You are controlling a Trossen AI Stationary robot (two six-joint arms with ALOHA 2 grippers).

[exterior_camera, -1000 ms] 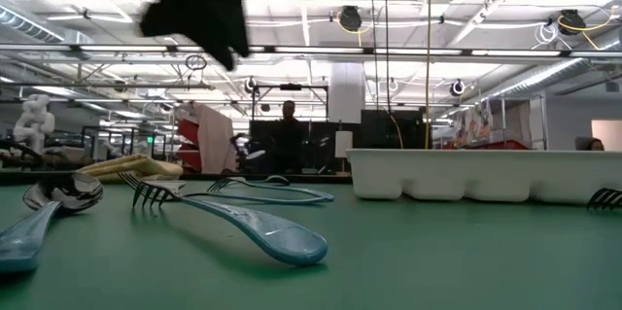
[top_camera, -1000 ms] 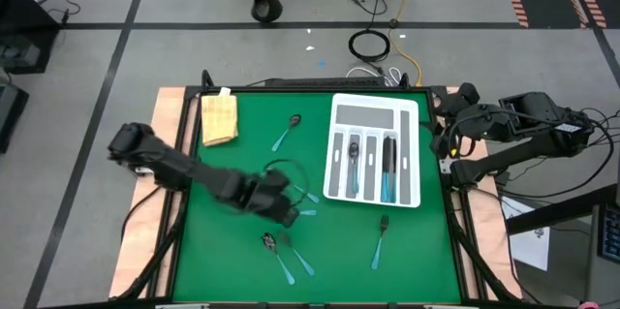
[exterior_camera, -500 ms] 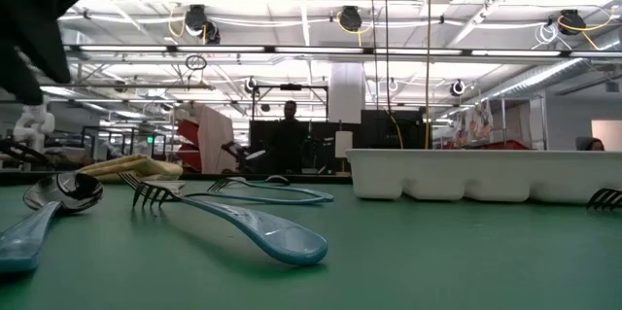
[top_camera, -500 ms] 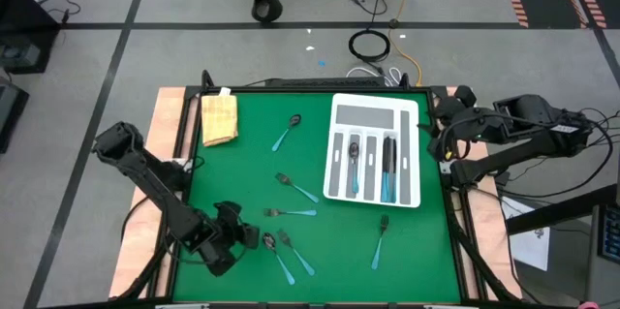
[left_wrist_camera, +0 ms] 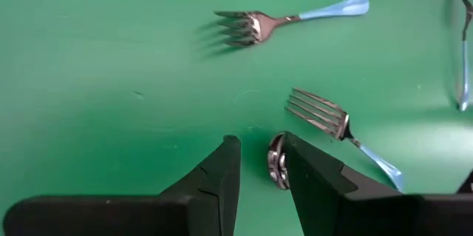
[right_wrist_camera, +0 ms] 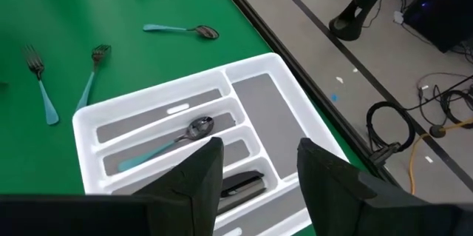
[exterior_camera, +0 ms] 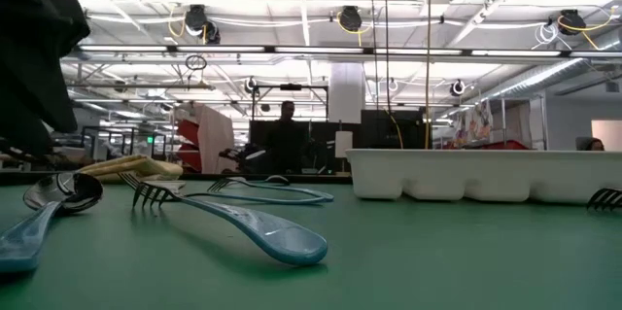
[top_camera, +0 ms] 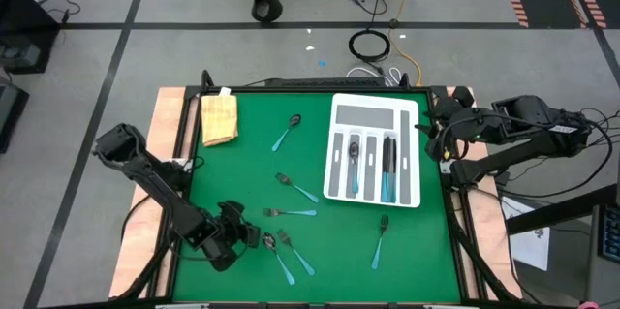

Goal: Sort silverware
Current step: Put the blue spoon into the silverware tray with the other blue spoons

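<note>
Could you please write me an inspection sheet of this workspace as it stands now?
Surface: green table, edged with a black frame.
Job's things: white tray holds a spoon and other pieces; loose on the table lie a spoon, forks and a cluster near the left arm.
Clutter: folded yellow cloth at the far left corner.
Grippers: left tool open, low beside a spoon head; right tool open, waiting by the tray.
Cables: coils on the floor.
Surroundings: workshop; a person stands behind.
</note>
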